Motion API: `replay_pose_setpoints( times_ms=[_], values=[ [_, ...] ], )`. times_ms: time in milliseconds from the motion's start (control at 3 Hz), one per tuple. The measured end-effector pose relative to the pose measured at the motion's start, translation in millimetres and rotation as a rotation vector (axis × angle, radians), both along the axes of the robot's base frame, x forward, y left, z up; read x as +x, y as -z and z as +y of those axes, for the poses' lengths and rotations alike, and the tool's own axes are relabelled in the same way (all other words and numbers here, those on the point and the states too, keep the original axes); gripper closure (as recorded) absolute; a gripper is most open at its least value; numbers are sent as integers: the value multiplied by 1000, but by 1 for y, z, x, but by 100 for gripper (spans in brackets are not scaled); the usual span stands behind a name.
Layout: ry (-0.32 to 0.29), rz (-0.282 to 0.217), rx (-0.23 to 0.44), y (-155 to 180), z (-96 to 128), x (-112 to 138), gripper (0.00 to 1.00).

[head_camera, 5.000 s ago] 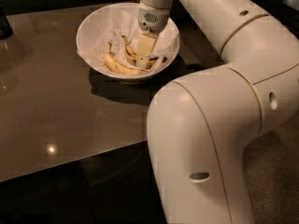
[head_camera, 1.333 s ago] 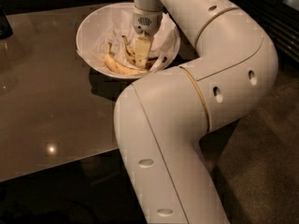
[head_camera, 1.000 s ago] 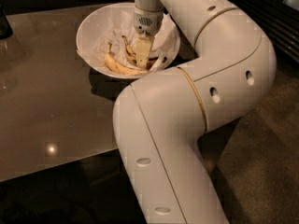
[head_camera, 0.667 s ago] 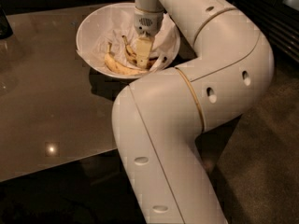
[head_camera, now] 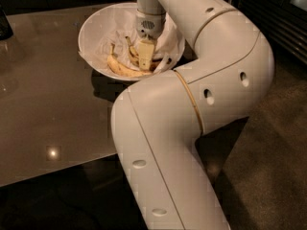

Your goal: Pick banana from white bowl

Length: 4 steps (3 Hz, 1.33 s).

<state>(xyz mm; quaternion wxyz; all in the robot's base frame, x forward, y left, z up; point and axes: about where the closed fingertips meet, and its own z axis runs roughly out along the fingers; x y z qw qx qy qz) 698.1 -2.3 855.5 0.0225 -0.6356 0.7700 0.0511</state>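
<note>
The white bowl (head_camera: 96, 23), lined with crumpled white paper, stands at the back of the brown table. Two bananas lie in it. The darker banana (head_camera: 131, 51), brown-streaked with a long stem pointing up, lies near the middle. A paler yellow banana (head_camera: 121, 69) curves along the near side. My gripper (head_camera: 145, 57) reaches straight down into the bowl from the arm's wrist (head_camera: 149, 13). It sits right beside the darker banana and hides that banana's middle part.
My large white arm (head_camera: 192, 104) bends across the right and front of the view, hiding the table's right edge. A dark object (head_camera: 5, 25) stands at the table's far left. The table's front edge runs along the lower left, with dark floor (head_camera: 268, 176) on the right.
Over five seconds the arm's elbow has swung left and farther off, filling less of the view. The gripper has stayed low in the bowl, with hardly any motion in the last second.
</note>
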Motion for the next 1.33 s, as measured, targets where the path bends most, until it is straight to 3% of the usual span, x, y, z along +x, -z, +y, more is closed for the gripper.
replay_pose_setpoints(
  times_ms=[1000,1333],
  values=[
    [-1,18,4,2,-5,-7,100],
    [8,-38,32,-7,-6,-1,100]
  ],
)
